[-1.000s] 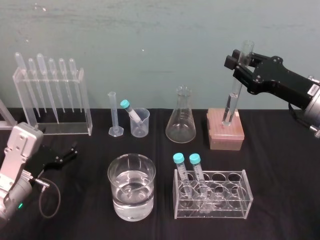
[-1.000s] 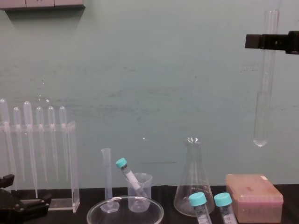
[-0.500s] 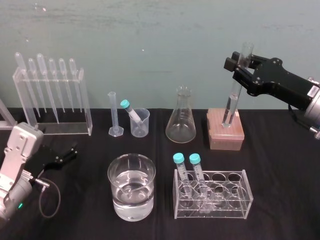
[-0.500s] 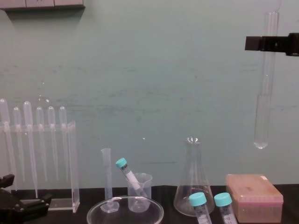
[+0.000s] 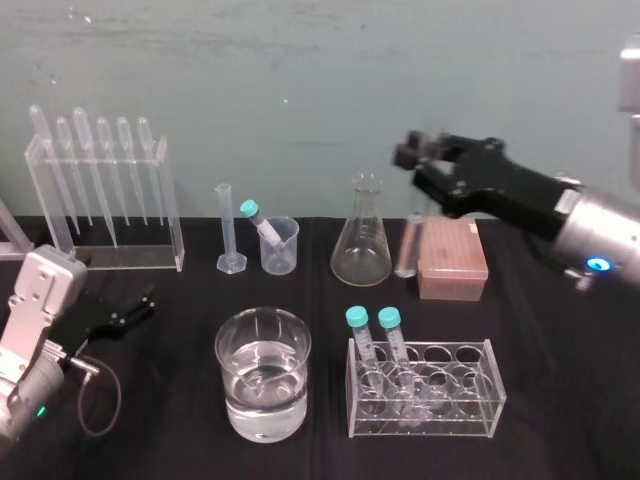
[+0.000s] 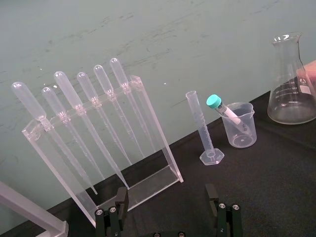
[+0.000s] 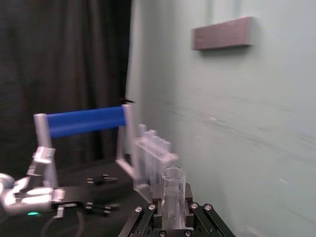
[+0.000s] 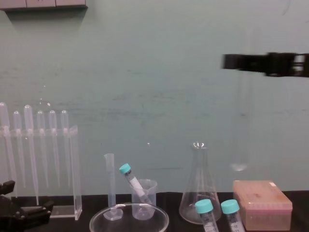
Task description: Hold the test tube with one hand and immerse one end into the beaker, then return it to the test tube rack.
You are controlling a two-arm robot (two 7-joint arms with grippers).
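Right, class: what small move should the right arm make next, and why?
Probably carry the test tube leftward and nearer, toward the beaker. The right gripper holds it raised between the flask and the pink box, not yet over the water. The left gripper lies open at the left of the table.

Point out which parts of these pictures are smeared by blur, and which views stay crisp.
Head view: the right claw and the test tube it grips are smeared, the rest crisp. Chest view: that claw is a dark streak, the tube a faint ghost. Right wrist view: tube crisp, background blurred. Left wrist view: crisp, left claw open.
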